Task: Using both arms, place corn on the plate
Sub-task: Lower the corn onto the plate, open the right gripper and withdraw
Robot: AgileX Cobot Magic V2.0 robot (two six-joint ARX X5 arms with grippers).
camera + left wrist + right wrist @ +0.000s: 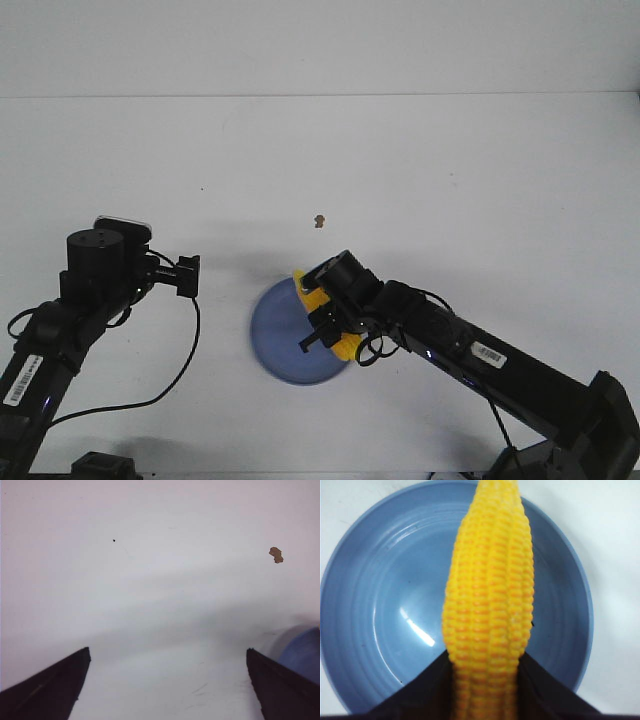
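The right gripper [487,690] has its jaws clamped on the corn [490,605] over the plate [365,630], while the left gripper [167,685] hangs wide apart and empty above the counter [450,170]

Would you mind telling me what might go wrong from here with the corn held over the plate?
1. The corn spans nearly the whole plate; its tip reaches the rim, so on release it may tip or roll off the edge.
2. The right gripper holds the corn partway along its length, so it could swing or slip.
3. Pressing down near the rim might shift the plate on the table.
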